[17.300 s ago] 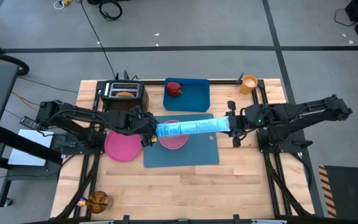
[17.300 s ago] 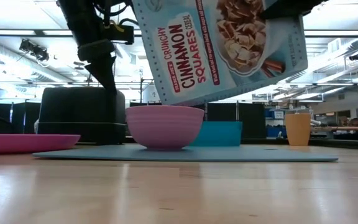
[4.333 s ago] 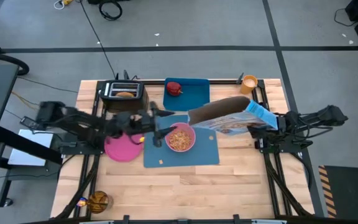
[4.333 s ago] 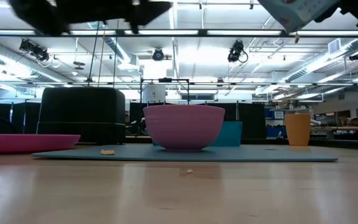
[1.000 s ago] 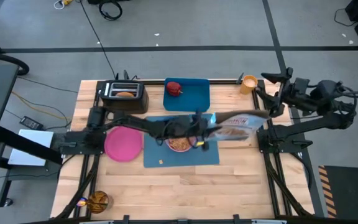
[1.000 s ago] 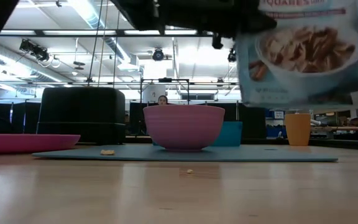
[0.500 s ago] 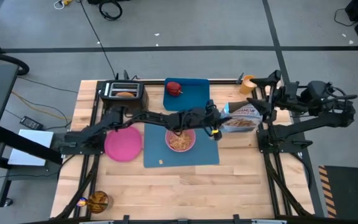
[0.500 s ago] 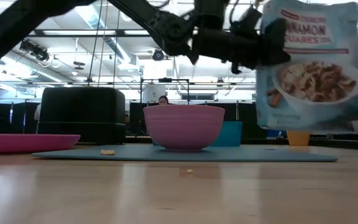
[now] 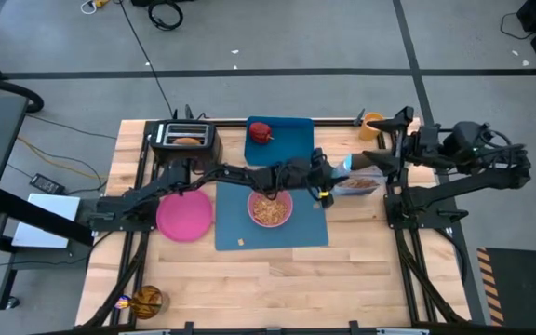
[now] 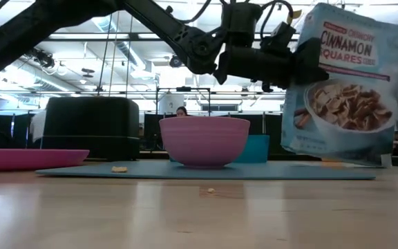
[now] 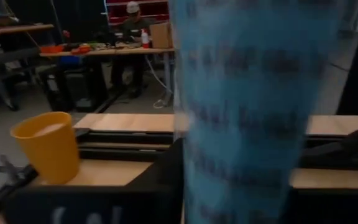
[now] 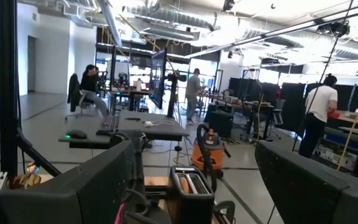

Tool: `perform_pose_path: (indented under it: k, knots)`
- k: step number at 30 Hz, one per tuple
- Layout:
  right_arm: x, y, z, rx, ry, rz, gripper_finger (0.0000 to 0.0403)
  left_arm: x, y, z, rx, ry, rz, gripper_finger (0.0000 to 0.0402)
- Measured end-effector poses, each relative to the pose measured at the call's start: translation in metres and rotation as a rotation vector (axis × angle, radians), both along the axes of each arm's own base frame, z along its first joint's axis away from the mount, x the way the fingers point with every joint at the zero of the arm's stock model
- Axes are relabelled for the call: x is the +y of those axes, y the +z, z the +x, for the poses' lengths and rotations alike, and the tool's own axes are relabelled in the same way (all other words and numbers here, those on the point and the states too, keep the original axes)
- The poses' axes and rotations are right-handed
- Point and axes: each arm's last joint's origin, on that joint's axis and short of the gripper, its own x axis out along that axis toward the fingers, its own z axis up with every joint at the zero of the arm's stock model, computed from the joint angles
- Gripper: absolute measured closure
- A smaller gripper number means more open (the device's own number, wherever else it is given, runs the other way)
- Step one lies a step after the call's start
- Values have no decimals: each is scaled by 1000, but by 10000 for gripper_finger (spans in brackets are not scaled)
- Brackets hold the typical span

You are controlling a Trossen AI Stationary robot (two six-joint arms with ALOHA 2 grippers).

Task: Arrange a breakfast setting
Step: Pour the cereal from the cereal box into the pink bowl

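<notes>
Holding the box (image 10: 344, 90) with the left gripper (image 10: 302, 69), fingers pinched tight on one side edge. Reaching far across, right over the bowl (image 9: 270, 209). Leaning a bit, that box, low down just past the right end of the mat (image 9: 296, 237). Hard to tell if touching the table (image 9: 342, 279) or not.

Waiting nearby with the right gripper (image 12: 194, 155), fingers spread wide and nothing in them.

Full of cereal now, the bowl, and sitting on the mat. Beside the mat, on the left, the plate (image 9: 184, 216). At the far right corner, the cup (image 9: 372, 124). On the tray (image 9: 291, 140), the apple (image 9: 261, 132). In the toaster (image 9: 184, 138), the toast (image 9: 186, 141). No spoon to see.

Could go wrong in a few ways:
- Letting go while leaning like this may tip the box flat and spill more cereal.
- Pinching just an edge may let the box twist or slip.
- Pulling the long arm back too low may bump the bowl and slosh it.
- Swinging the box wide may knock the cup over.
- Already one crumb (image 9: 241, 242) on the mat.
</notes>
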Motion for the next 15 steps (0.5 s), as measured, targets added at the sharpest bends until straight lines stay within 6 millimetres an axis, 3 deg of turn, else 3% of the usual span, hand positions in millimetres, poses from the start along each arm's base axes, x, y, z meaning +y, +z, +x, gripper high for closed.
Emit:
perform_pose_path:
  k: [6,15]
  knots:
    - [1,0,8,4,12,-15,55,3,0,0,1,6,-23,260]
    - [2,-2,18,26,8,-42,55,2,4,-3,63,3,-11,206]
